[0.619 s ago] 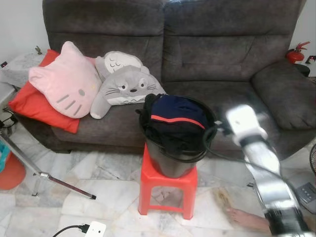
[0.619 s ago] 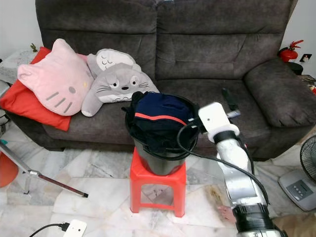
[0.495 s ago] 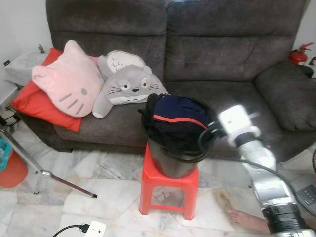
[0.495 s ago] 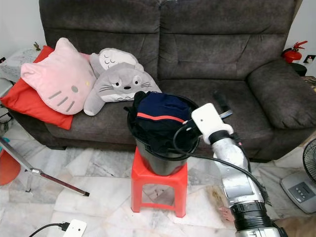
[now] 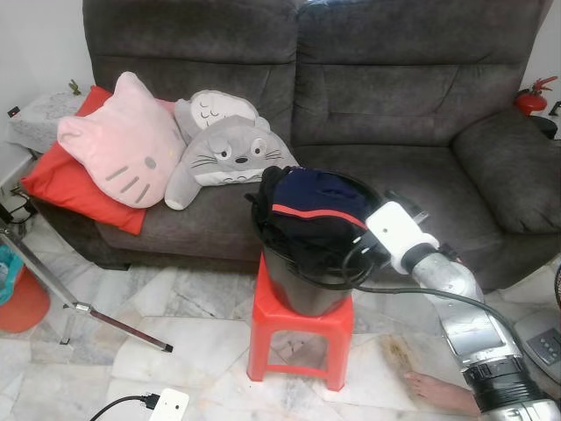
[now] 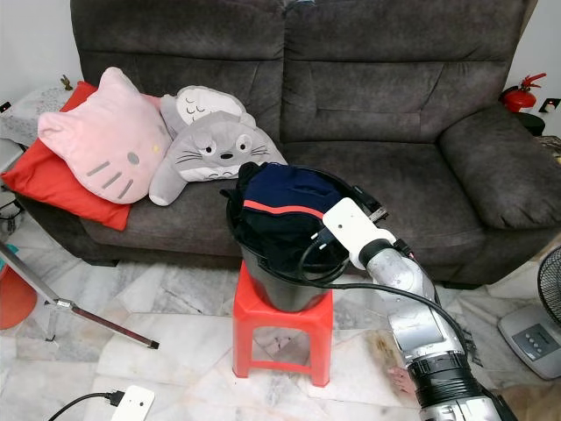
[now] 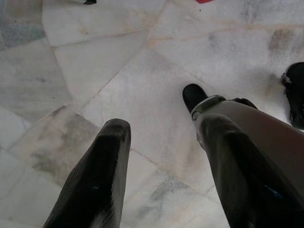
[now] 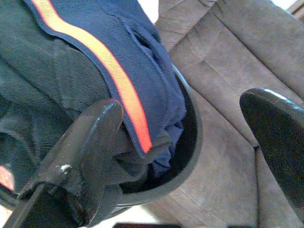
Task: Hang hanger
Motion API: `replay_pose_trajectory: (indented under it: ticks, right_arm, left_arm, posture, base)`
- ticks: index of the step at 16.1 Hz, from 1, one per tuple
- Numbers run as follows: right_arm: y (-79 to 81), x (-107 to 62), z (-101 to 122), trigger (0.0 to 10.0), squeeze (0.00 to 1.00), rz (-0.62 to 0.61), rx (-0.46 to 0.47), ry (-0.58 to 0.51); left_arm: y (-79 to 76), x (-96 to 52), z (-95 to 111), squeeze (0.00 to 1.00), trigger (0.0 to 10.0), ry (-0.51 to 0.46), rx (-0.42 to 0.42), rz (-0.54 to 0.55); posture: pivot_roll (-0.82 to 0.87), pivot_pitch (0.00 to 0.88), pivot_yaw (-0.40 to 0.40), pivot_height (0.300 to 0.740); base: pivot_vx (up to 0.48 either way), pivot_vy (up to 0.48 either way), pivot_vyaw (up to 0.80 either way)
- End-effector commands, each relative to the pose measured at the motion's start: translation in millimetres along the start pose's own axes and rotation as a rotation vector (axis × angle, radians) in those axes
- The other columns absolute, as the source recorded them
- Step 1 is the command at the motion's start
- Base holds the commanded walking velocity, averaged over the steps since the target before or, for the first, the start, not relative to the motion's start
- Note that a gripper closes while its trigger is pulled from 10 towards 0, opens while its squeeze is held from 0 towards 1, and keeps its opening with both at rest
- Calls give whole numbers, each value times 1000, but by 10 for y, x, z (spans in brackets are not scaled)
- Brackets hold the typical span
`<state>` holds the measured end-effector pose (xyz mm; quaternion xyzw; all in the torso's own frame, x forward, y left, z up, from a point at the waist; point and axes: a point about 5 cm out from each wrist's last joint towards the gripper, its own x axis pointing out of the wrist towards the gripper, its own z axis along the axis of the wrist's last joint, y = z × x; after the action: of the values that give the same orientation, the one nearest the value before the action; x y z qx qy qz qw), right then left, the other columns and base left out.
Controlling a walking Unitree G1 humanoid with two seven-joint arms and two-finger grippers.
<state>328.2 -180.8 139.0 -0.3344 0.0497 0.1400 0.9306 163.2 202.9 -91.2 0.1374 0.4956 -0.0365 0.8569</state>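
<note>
Navy clothes (image 8: 90, 80) with an orange stripe lie just under your right gripper (image 8: 190, 142), fingers spread over the black bucket's rim (image 8: 192, 142); your left gripper (image 7: 164, 180) hangs open.

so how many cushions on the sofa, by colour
pink: 1
grey: 1
red: 1
total: 3
</note>
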Motion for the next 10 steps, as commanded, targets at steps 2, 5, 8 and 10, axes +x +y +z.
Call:
replay_pose_trajectory:
  ticks: [2,5,8,10]
  right_arm:
    - [5,9,44,10000,0,25,-9,-14]
    - [50,12,32,10000,0,57,-24,-7]
    - [3,32,2,10000,0,22,-31,11]
    - [-50,43,-36,10000,0,-5,-50,27]
  left_arm:
    - [28,-2,-22,0,10000,18,-12,4]
    - [30,-2,-21,0,10000,16,-12,5]
    - [30,-3,-22,0,10000,16,-13,6]
    - [25,-3,-25,0,10000,17,-16,7]
  posture:
    - [-199,0,21,740]
    - [-196,0,21,740]
    - [-192,0,20,740]
    - [-191,0,20,740]
  base:
    - [0,0,0]
    - [0,0,0]
    - [0,0,0]
    - [0,0,0]
